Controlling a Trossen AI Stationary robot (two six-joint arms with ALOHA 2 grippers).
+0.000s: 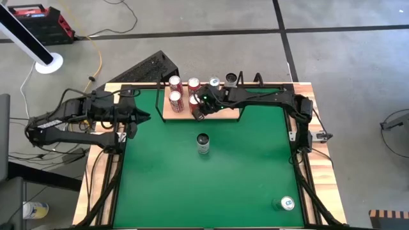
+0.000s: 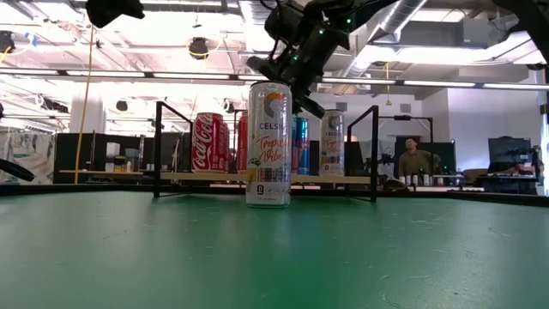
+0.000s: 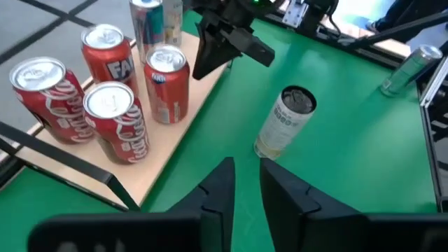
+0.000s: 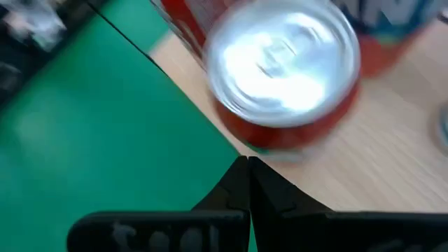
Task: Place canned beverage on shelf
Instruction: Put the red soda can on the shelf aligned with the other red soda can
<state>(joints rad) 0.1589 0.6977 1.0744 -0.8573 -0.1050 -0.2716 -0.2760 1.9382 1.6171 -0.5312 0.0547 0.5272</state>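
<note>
The tall white Celsius can (image 1: pixel 203 144) stands upright mid-desk (image 1: pixel 243 179), at 6 o'clock from the shelf (image 1: pixel 182 114). My right hand (image 1: pixel 199 114), pinched together and empty, hovers over the shelf's edge; my left hand (image 1: pixel 142 117) looks nearly closed, seemingly empty.

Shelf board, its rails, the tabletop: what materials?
Shelf board: looks like light unfinished wood or plywood, pale with faint grain. Rails: thin matte black bars, probably metal. Tabletop: flat green covering with no glare, likely felt or similar fabric.
</note>
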